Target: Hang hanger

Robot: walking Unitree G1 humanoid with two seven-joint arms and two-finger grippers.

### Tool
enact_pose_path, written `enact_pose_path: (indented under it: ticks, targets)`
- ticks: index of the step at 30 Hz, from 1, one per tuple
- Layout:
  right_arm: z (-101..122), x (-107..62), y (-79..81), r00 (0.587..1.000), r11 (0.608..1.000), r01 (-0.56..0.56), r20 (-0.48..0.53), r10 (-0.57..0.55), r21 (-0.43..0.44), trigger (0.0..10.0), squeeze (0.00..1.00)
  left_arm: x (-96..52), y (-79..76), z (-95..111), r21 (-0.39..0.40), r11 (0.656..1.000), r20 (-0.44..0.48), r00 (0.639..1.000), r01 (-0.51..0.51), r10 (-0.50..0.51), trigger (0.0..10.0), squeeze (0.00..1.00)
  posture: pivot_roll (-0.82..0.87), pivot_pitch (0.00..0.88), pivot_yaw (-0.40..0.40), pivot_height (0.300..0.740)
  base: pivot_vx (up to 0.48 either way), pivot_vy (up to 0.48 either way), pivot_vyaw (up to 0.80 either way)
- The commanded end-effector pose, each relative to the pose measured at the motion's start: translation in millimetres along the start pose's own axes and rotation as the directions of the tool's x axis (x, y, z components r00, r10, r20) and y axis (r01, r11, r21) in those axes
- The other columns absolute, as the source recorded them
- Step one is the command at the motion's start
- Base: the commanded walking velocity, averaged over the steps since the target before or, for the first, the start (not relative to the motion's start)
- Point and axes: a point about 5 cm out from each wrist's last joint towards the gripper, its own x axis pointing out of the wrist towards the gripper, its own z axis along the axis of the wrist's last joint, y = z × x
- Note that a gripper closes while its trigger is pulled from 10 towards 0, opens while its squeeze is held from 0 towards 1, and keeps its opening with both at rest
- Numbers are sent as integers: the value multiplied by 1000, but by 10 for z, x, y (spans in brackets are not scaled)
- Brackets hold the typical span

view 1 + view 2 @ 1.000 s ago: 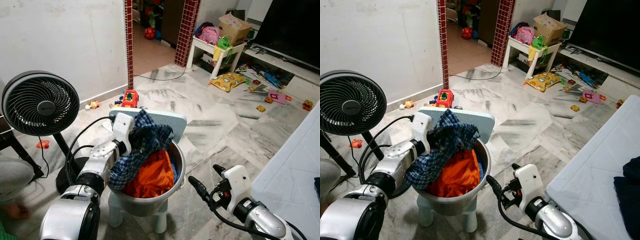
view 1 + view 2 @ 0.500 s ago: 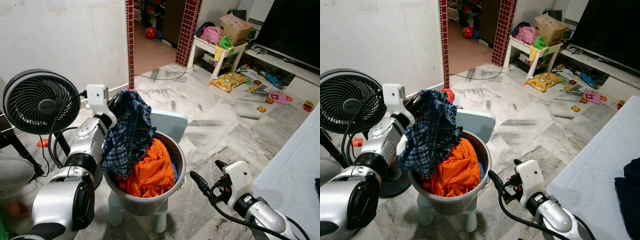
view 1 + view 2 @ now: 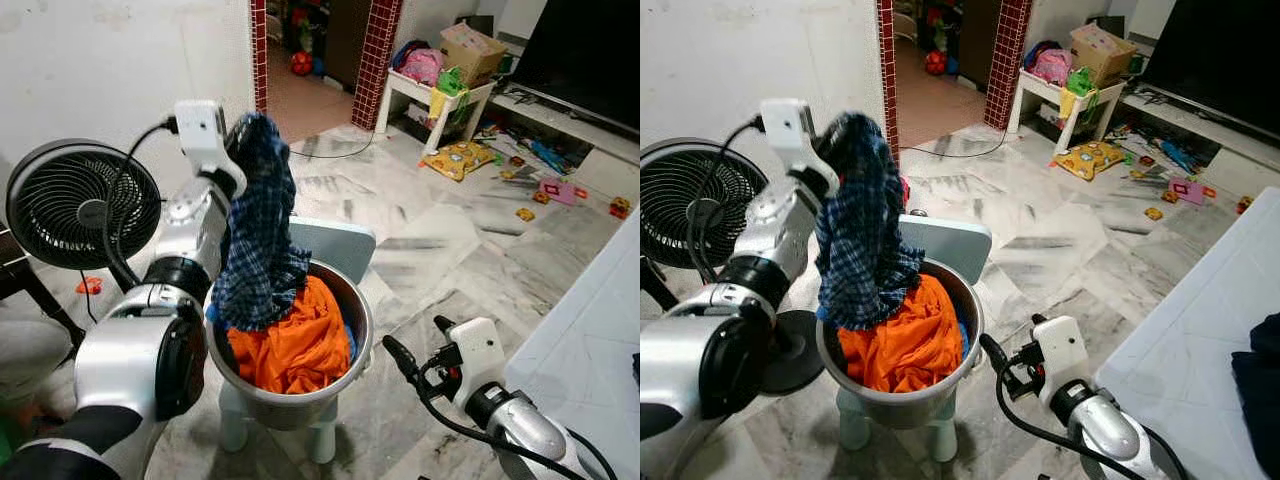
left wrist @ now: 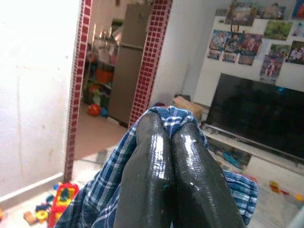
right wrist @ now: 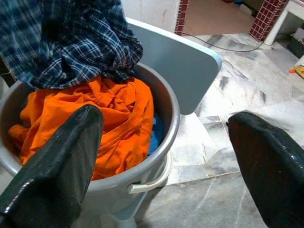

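My left gripper (image 4: 171, 137) is shut on a blue plaid shirt (image 3: 258, 240) and holds it up above a grey metal basin (image 3: 357, 318). The shirt hangs down from the fingers (image 4: 147, 161), and its lower end still lies in the basin on an orange garment (image 3: 300, 345). A bit of blue cloth shows beside the orange one. The basin stands on a pale blue stool (image 3: 340, 245). My right gripper (image 3: 418, 340) is open, low to the right of the basin, and its wrist view looks at the basin's rim (image 5: 167, 102).
A black floor fan (image 3: 80, 205) stands left of the basin, close to my left arm. A white flat surface (image 3: 590, 300) fills the right side. Toys, a yellow cushion (image 3: 460, 160) and a small white table (image 3: 430, 100) lie farther back on the marble floor, near a doorway.
My left arm has lifted the plaid shirt from the basin's top to well above it, so the shirt now hangs long. The right gripper has barely moved.
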Motion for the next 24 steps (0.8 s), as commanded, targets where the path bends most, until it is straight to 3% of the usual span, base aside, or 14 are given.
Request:
enact_pose_path:
  ticks: [1, 5, 11, 18, 20, 24]
  targets:
    - [23, 10, -70, 999, 999, 37, 13, -37, -5, 10000, 0, 78, -41, 144, 12, 1000, 33, 999, 0, -1, 0, 0, 49, 0, -7, 740, 0, 0, 0]
    - [33, 40, -65, 998, 998, 57, 26, -57, 0, 10000, 0, 179, -171, 291, 20, 1000, 63, 998, 21, -22, 0, 0, 41, 0, 15, 740, 0, 0, 0]
    - [-2, 41, -25, 997, 997, 72, 25, -72, 3, 10000, 0, 230, -334, 288, 17, 999, 51, 997, 50, -51, 0, 0, 31, 0, 34, 740, 0, 0, 0]
    - [-22, 53, -58, 990, 991, 136, 26, -136, -1, 10000, 0, 186, -706, -37, -33, 980, -59, 978, 198, -200, 0, 0, 34, 0, 42, 740, 0, 0, 0]
    - [-35, 67, -85, 987, 987, 161, 22, -161, 0, 10000, 0, 137, -876, -171, -53, 960, -84, 956, 277, -280, 0, 0, 40, 0, 39, 740, 0, 0, 0]
    - [-41, 76, -99, 985, 985, 171, 20, -171, -2, 10000, 0, 94, -978, -244, -70, 938, -87, 935, 338, -344, 0, 0, 50, 0, 33, 740, 0, 0, 0]
